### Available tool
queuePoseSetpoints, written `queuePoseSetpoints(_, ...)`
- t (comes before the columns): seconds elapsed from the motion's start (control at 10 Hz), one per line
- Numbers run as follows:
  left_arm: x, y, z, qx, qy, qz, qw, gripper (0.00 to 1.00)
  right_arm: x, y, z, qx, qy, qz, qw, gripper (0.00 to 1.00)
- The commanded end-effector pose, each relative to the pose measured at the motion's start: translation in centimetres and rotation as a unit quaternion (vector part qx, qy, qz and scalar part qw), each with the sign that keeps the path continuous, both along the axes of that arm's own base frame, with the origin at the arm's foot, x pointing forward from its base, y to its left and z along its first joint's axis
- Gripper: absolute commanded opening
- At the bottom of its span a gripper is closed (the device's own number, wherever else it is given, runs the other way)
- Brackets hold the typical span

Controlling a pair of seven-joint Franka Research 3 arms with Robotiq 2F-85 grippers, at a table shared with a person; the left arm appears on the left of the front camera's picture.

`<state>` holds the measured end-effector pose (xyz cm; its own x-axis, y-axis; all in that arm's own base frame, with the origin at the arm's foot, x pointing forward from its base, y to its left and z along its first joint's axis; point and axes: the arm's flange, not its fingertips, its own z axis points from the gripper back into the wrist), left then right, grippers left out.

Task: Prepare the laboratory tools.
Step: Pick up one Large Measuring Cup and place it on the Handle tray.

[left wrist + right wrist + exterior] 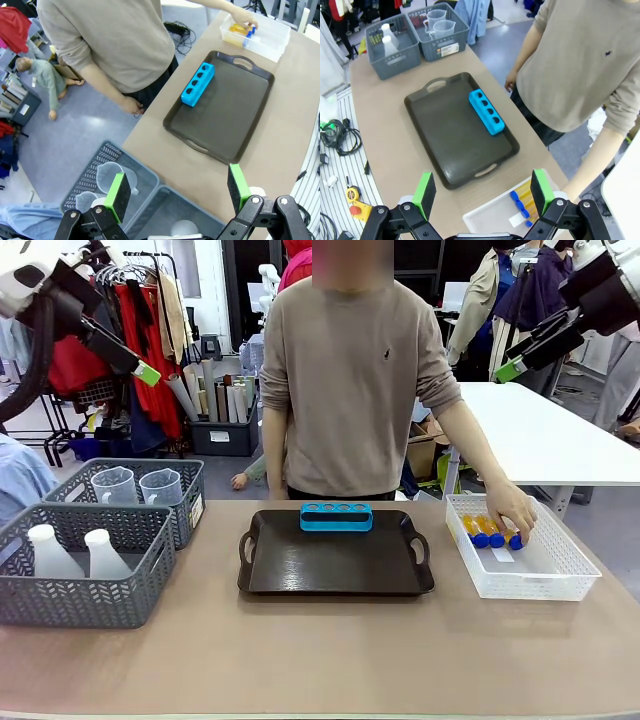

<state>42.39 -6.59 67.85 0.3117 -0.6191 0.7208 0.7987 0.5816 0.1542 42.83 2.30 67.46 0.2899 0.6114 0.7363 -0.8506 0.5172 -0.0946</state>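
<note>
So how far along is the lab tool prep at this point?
Barely started. Done: the tray is out with the blue rack on it, its holes empty. In hand: the person's hand is on the tubes in the white basket. Left: beakers and flasks sit in the grey baskets; the left claw and right claw hang open, holding nothing.

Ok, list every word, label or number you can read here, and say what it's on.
Nothing can be read as text.
Sticker on the rear grey basket: too small to read.
Paper slip in the white basket: too small to read.
</note>
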Motion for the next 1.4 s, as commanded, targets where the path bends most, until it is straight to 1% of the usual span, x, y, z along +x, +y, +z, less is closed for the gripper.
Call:
queuePoseSetpoints(0.0, -0.1, 0.1, 0.1, -0.001, -0.001, 0.000, 1.000, 1.00, 0.0, 0.0, 0.0, 0.000, -0.003, 0.005, 1.000, 1.00)
queuePoseSetpoints(0.1, 0.0, 0.0, 0.0, 0.000, 0.000, 0.000, 1.000, 1.00, 0.0, 0.0, 0.0, 0.000, -0.003, 0.005, 1.000, 1.00)
queuePoseSetpoints(0.2, 0.4, 0.3, 0.9, 0.042, 0.019, 0.011, 0.999, 1.00, 0.0, 0.0, 0.0, 0.000, -0.003, 0.005, 1.000, 1.00)
queuePoseSetpoints(0.3, 1.2, 0.5, 1.0, 0.078, 0.042, 0.026, 0.996, 1.00, 0.0, 0.0, 0.0, 0.000, -0.003, 0.005, 1.000, 1.00)
queuePoseSetpoints(0.4, 1.7, 0.6, 1.2, 0.105, 0.054, 0.040, 0.992, 1.00, 0.0, 0.0, 0.0, 0.000, -0.003, 0.005, 1.000, 1.00)
queuePoseSetpoints(0.5, 2.4, 0.9, 1.5, 0.147, 0.048, 0.072, 0.985, 1.00, 0.0, 0.0, 0.0, 0.000, -0.003, 0.005, 1.000, 1.00)
queuePoseSetpoints(0.6, 2.7, 1.0, 1.6, 0.174, 0.055, 0.097, 0.978, 1.00, 0.0, 0.0, 0.0, 0.000, -0.003, 0.005, 1.000, 1.00)
queuePoseSetpoints(0.7, 3.7, 1.8, 1.2, 0.205, 0.060, 0.126, 0.969, 1.00, 0.0, 0.0, 0.0, 0.000, -0.003, 0.005, 1.000, 1.00)
queuePoseSetpoints(0.8, 5.0, 3.1, 0.7, 0.226, 0.081, 0.141, 0.960, 1.00, 0.0, 0.0, 0.0, 0.000, -0.003, 0.005, 1.000, 1.00)
queuePoseSetpoints(0.9, 5.7, 3.8, -0.4, 0.241, 0.084, 0.178, 0.950, 1.00, 0.0, 0.0, 0.0, 0.000, -0.003, 0.005, 1.000, 1.00)
queuePoseSetpoints(1.0, 6.7, 5.1, -1.7, 0.251, 0.094, 0.204, 0.942, 1.00, 0.0, 0.0, 0.0, 0.000, -0.003, 0.005, 1.000, 1.00)
queuePoseSetpoints(1.1, 7.2, 5.9, -2.4, 0.250, 0.105, 0.220, 0.937, 1.00, 0.0, 0.0, 0.0, 0.000, -0.003, 0.005, 1.000, 1.00)
queuePoseSetpoints(1.2, 7.6, 6.3, -2.8, 0.217, 0.112, 0.232, 0.942, 1.00, 0.0, 0.0, 0.0, 0.000, -0.003, 0.005, 1.000, 1.00)
queuePoseSetpoints(1.3, 7.7, 6.1, -2.4, 0.178, 0.118, 0.202, 0.956, 1.00, 0.0, 0.0, 0.0, 0.000, -0.003, 0.005, 1.000, 1.00)
